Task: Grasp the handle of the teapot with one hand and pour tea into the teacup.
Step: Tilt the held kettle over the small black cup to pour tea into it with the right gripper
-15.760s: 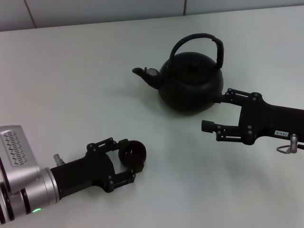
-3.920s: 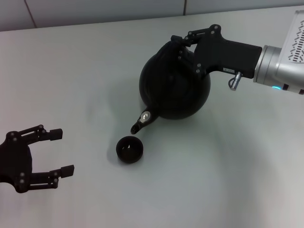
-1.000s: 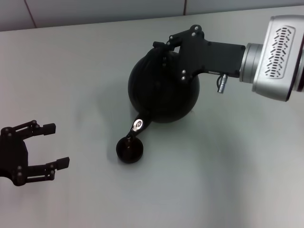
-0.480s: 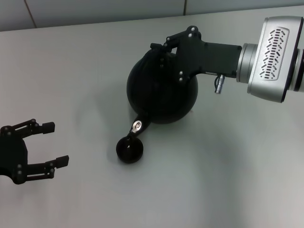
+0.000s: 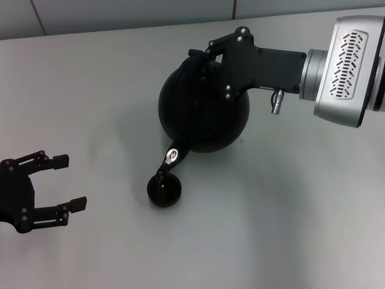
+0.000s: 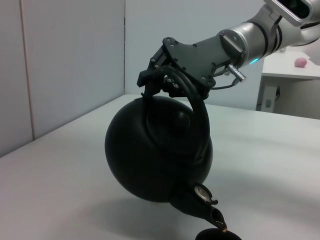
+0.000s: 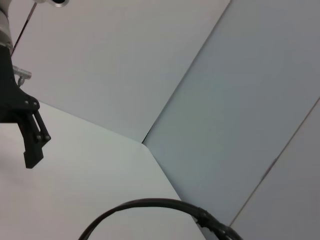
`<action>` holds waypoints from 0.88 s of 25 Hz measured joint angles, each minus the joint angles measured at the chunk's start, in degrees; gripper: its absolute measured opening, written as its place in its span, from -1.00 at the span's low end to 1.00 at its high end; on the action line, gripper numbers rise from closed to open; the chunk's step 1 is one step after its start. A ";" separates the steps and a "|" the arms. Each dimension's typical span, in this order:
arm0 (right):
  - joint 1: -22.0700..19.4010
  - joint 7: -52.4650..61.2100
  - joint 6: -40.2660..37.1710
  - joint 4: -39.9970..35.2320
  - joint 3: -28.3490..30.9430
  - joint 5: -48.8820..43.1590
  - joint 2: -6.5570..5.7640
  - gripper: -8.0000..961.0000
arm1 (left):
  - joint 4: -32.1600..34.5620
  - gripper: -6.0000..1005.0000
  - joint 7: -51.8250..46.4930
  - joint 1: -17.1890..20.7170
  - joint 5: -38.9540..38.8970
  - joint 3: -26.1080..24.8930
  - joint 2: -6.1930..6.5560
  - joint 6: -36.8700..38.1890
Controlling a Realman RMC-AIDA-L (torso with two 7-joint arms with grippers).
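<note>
Pouring stage, by the look of it. Table (image 5: 289, 229): pale, plain, carrying everything. Teapot (image 5: 201, 114): large round black body, lifted off the table and tipped steeply forward, centre of the scene. Right gripper (image 5: 207, 54) comes in from the far right, fingers clamped on the handle (image 6: 197, 102) at the top of the arch; the left wrist view shows the grip clearly. Left gripper (image 5: 63, 183) sits at the near left, well apart from the work, fingers apart and holding nothing; idle. Teacup (image 5: 164, 191): small black bowl standing on the table, near and slightly left of the pot's belly. Spout tip (image 5: 172, 157), black, points down and near-left, ending just above the cup's far rim. Key relation: spout's long axis runs from pot body straight toward the cup, mouth over the rim. No stream visible; cannot tell whether tea is flowing. Judgement: more tilt, no sideways shift, would finish the pour.
</note>
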 joint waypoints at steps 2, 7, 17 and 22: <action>-0.11 0.00 0.01 -0.40 -0.08 -0.42 0.00 -0.76 | -0.08 0.72 0.07 0.01 0.00 0.00 0.05 -0.06; -0.23 0.00 0.44 -1.27 -1.14 -1.46 0.00 -0.76 | -0.12 0.72 0.22 0.16 0.00 -0.17 0.06 -0.30; -0.35 0.00 1.49 -2.30 -2.31 -1.49 0.00 -0.77 | -0.22 0.72 0.33 0.26 0.25 -0.44 -0.04 -0.90; -0.45 0.00 1.51 -2.32 -2.38 -1.49 0.00 -0.78 | -0.22 0.72 0.35 0.27 0.35 -0.44 -0.04 -0.90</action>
